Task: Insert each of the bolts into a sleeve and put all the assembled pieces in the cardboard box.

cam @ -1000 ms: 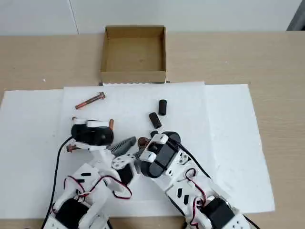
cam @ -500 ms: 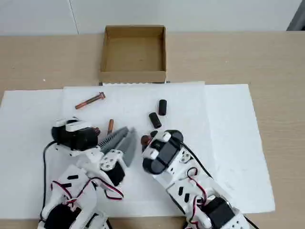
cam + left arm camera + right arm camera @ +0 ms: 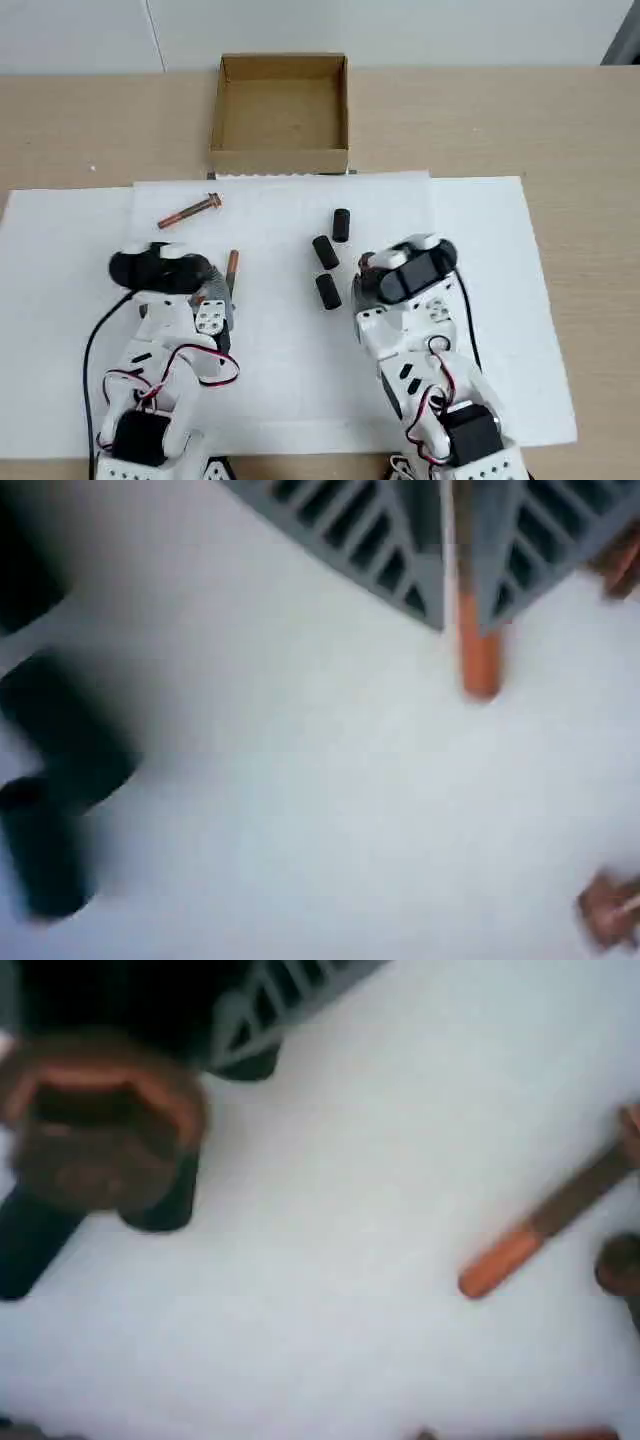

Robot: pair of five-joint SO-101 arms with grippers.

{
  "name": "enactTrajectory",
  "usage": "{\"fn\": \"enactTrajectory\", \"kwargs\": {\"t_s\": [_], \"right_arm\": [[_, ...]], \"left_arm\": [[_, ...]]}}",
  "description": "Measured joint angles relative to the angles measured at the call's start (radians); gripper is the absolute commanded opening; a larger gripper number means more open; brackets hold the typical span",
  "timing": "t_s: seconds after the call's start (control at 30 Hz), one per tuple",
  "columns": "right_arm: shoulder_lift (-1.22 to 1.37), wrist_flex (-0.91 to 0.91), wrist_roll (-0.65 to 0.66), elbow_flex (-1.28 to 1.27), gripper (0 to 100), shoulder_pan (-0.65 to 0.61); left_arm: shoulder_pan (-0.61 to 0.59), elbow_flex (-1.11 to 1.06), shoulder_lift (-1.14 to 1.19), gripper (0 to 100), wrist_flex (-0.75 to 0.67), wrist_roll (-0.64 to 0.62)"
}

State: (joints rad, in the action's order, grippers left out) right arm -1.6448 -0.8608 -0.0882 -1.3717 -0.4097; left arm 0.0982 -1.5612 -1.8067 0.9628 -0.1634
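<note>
Bolts show in several places. The first bolt (image 3: 232,266) lies on the white sheet (image 3: 490,300) spread over the table (image 3: 560,120). The left gripper (image 3: 214,294) has its jaws over the shaft, so that in the left wrist view the orange tip pokes out just past the grey jaw ends. The second bolt (image 3: 100,1125) sits clenched in the jaws of the right gripper (image 3: 364,270), its blurred hexagonal head turned toward the right wrist camera. That gripper is just beside the three black sleeves (image 3: 325,250). The sleeves lie loose and near one another in the middle of the sheet, between the two arms. A long bolt (image 3: 190,212) rests slantwise farther off, on the left arm's side, near the sheet's far edge. Just beyond that edge the cardboard box (image 3: 280,160) stands open on the table.
</note>
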Motion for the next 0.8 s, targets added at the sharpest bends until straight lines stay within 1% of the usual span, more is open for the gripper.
{"fn": "enactTrajectory", "kwargs": {"t_s": [0.1,0.2,0.33,0.47,0.6,0.8], "right_arm": [[0.178,0.041,-0.04,0.12,0.3,0.003],[0.41,0.097,-0.054,0.273,0.3,0.003],[0.741,0.141,-0.054,0.523,0.3,0.003],[1.056,0.144,-0.052,0.789,0.3,0.003],[1.336,0.178,0.009,1.046,0.3,0.011],[1.677,0.229,0.144,1.381,0.3,0.031]], "left_arm": [[-0.029,-0.026,0.002,1,0.0,0.02],[-0.049,-0.051,0.002,1,0.0,0.02],[-0.058,-0.1,0.002,1,0.0,0.026],[-0.058,-0.103,0.002,1,0.0,0.057],[-0.058,-0.103,0.002,1,0.0,0.066],[-0.058,-0.103,0.002,1,0.0,0.066]]}}
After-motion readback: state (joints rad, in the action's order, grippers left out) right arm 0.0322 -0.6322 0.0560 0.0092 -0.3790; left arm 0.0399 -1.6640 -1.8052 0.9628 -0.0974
